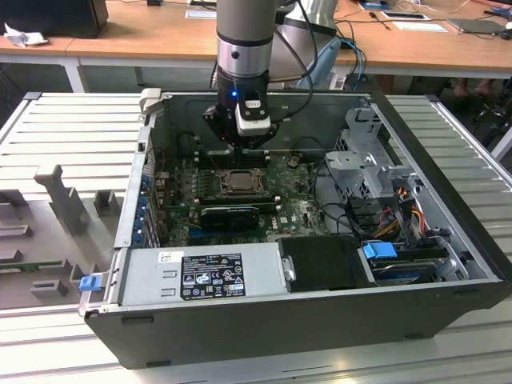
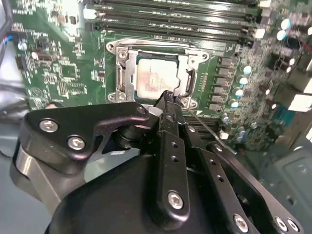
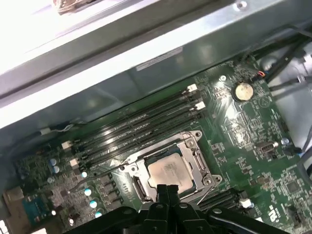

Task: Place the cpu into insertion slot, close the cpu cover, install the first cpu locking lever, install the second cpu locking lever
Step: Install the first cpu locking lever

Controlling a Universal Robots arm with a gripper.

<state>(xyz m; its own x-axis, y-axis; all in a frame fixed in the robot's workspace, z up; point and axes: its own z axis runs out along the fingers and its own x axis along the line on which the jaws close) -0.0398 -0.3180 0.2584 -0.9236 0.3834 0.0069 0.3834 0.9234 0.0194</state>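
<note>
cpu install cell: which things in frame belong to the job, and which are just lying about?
Job:
- cpu, seated in the socket
- cpu cover, lying flat around it
- gripper, shut, tips at the socket's edge

Lying about:
- memory slots
- coin cell
- power supply
- drive cage
- cables

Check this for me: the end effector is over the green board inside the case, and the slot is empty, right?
Not quite: the slot is not empty. The cpu sits in it, as the second wrist view shows. The end effector is indeed over the green board inside the case.
</note>
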